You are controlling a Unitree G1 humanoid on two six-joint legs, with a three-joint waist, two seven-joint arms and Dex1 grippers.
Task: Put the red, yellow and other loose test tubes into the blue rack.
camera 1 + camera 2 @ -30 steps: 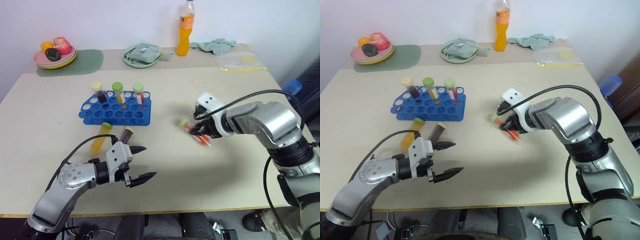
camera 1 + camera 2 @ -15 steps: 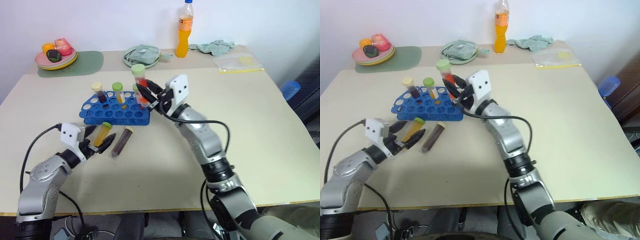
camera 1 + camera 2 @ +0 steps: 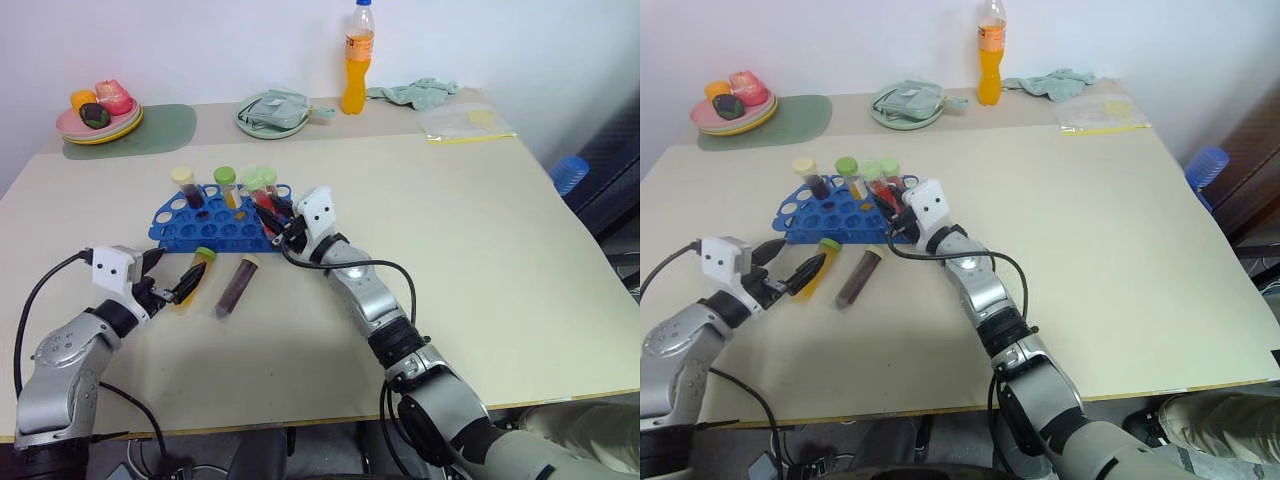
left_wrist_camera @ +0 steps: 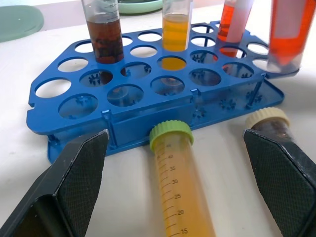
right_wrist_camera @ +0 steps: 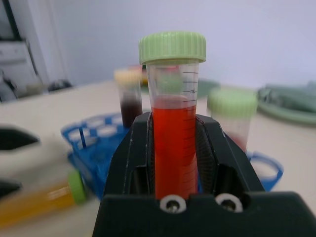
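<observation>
Head view: right tool (image 3: 272, 212) has carried the red tube (image 3: 262, 196) from mid-worktop to over the blue rack (image 3: 215, 222).
Left wrist: left tool (image 4: 187, 185), now fully spread, straddles the yellow tube (image 4: 180, 173); purple tube (image 4: 276, 129) alongside.
Right wrist: red tube clamped upright. Insertion next.

My right gripper (image 5: 175, 163) pads – matt, textured black – clamp a clear, glossy plastic-looking red tube (image 5: 173, 143); blue rack (image 4: 148, 94) shiny, probably plastic.

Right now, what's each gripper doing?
Left gripper: open, straddling the yellow tube lying on the table.
Right gripper: shut on the red tube, at the blue rack.
</observation>
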